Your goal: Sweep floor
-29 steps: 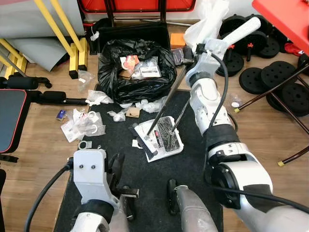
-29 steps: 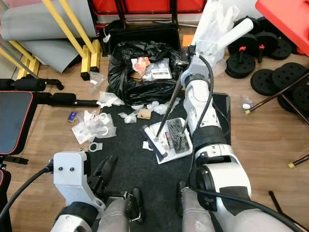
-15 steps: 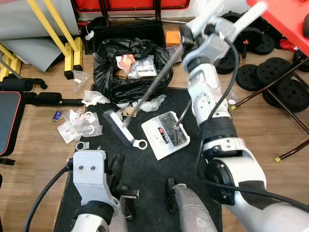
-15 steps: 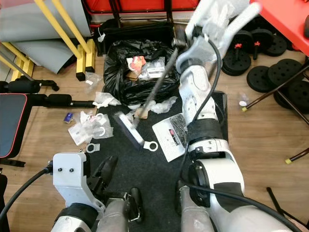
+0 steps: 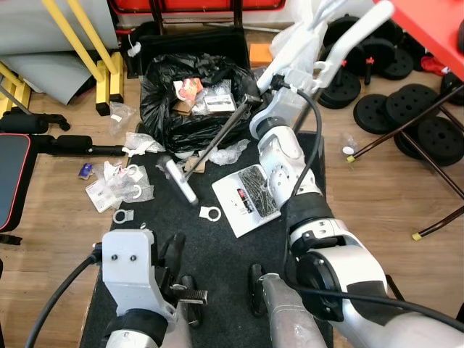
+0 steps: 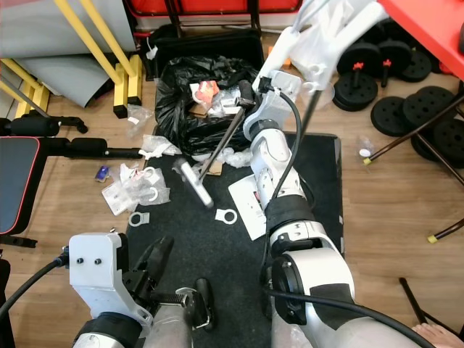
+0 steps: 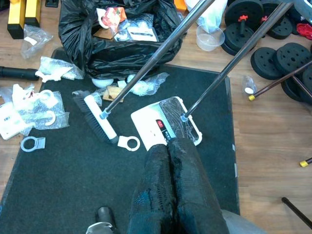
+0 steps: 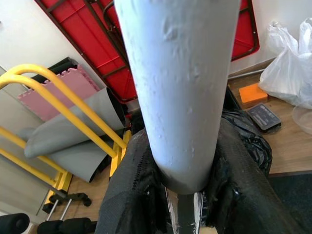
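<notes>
Our right gripper [image 8: 183, 195] is clamped around the pale grey handle of the long metal-shafted broom [image 7: 146, 66]. Far below that grip, the broom's white head with black bristles [image 5: 177, 181] rests on the black floor mat [image 7: 58, 185], just beside a white plastic ring [image 7: 130, 143] and the white long-handled dustpan [image 7: 163, 127]. Beyond the head sits the open black rubbish bag [image 5: 196, 98]. Our left gripper [image 7: 170, 192] is about as high as the right, fingers pressed together, holding nothing.
</notes>
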### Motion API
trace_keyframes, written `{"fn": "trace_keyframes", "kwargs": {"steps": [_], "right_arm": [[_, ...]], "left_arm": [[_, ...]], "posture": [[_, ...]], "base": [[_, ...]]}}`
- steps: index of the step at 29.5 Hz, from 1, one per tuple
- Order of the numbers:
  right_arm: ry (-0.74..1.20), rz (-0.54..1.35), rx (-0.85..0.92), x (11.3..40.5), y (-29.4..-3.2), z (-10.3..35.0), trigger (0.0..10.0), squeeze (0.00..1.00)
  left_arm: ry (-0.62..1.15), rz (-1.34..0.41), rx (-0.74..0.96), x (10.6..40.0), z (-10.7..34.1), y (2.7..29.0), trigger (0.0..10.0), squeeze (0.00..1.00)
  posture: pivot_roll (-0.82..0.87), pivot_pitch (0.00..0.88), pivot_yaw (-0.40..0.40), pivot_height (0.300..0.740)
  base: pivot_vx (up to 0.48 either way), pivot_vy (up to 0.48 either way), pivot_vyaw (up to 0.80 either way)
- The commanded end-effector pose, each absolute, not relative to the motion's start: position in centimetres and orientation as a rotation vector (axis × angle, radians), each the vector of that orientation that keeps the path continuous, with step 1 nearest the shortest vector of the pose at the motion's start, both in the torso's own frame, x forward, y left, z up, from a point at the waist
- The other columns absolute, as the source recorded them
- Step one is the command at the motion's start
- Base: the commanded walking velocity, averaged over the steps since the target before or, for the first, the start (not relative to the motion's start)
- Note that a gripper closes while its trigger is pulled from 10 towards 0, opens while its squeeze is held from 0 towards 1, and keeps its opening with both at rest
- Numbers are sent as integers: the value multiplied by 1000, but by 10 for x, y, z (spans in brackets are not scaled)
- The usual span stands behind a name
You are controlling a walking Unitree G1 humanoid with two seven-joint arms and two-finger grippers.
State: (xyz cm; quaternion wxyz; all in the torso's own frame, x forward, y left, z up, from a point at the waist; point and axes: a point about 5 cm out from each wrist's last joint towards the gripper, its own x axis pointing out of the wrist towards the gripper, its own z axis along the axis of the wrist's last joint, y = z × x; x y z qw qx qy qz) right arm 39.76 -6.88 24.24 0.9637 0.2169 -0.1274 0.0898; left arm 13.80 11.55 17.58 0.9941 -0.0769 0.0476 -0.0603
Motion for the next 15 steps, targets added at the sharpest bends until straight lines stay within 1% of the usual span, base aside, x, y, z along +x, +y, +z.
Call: {"fn": "trace_keyframes", "kwargs": {"steps": [1,13,14,15], "right_arm": [[-271,202,462,395,-63,242,10000,0],[-299,206,458,396,-61,254,10000,0],[-281,195,496,398,-62,255,10000,0],[-281,195,496,398,-62,255,10000,0]], "left_arm": [[133,-107,-163,133,173,112,10000,0],[135,-107,-166,133,174,112,10000,0],[134,-107,-166,134,173,112,10000,0],[134,-107,-166,134,173,112,10000,0]], "posture": [[22,443,-10,740],[21,442,-12,740],[16,437,-11,740],[16,437,-11,740]], "base": [[0,0,0],[0,0,0],[0,0,0],[0,0,0]]}}
